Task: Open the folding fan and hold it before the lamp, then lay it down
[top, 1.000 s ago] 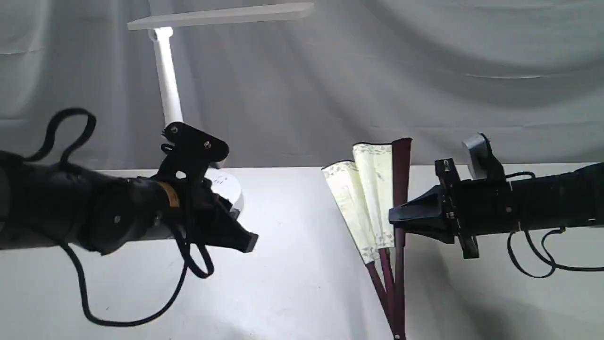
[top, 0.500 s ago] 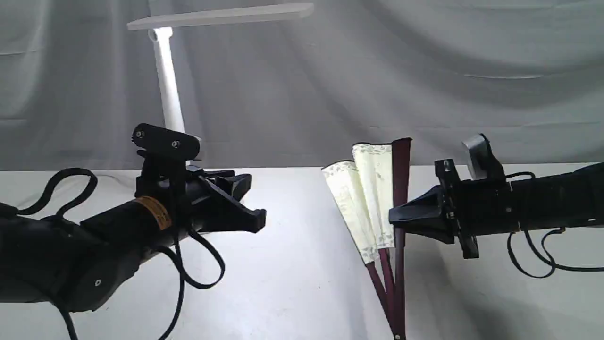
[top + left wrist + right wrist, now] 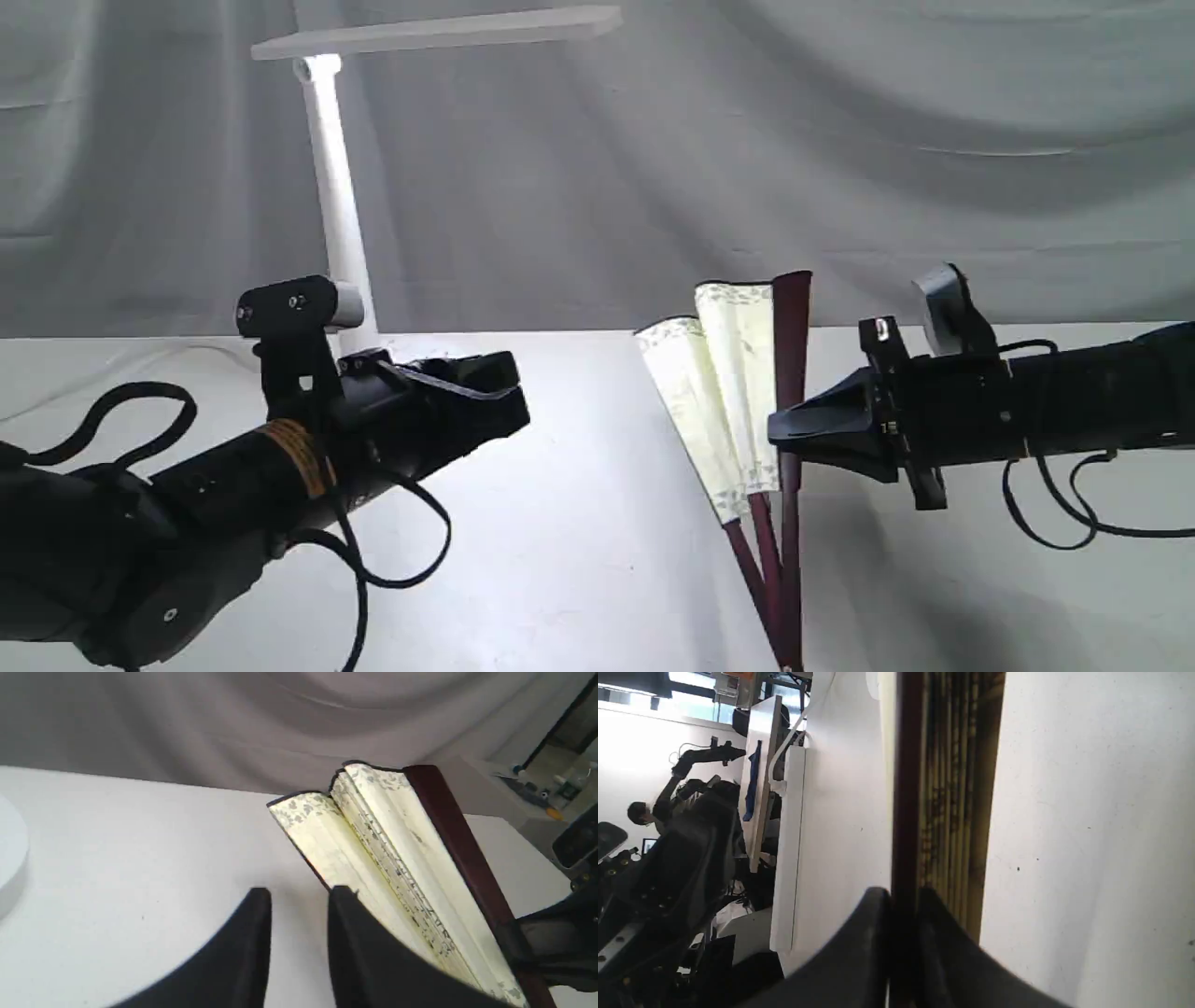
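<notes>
- The right end effector (image 3: 780, 439) is reaching in from the right and is clamping the folding fan (image 3: 738, 401) by its maroon guard (image 3: 792, 355). In the right wrist view its two black fingers (image 3: 873, 933) are pressing on that dark strip from both sides.
- The folding fan is standing nearly upright, right of the middle of the exterior view, with its pivot end pointing down at the picture's bottom edge. Whether that end is touching the desk (image 3: 579, 541) I cannot tell.
- The fan is spreading only in part: two cream pleated sections with a speckled border are leaning away to the left of the gripped guard, and thin maroon ribs are showing below the paper.
- The left end effector (image 3: 504, 392) is hovering above the desk between the lamp (image 3: 331, 187) and the fan. It is mostly closed, with a small gap between its fingers and nothing in it.
- In the left wrist view one of its fingertips (image 3: 343, 900) is overlapping the fan's outermost fold, while the exterior view is showing the two apart.
- The lamp is standing at the rear left of the desk, well apart from the fan. Its stem is rising straight and its flat bar head is stretching to the right along the top. The left arm is hiding most of its base.
- A grey curtain (image 3: 887, 140) is hanging behind the desk.
</notes>
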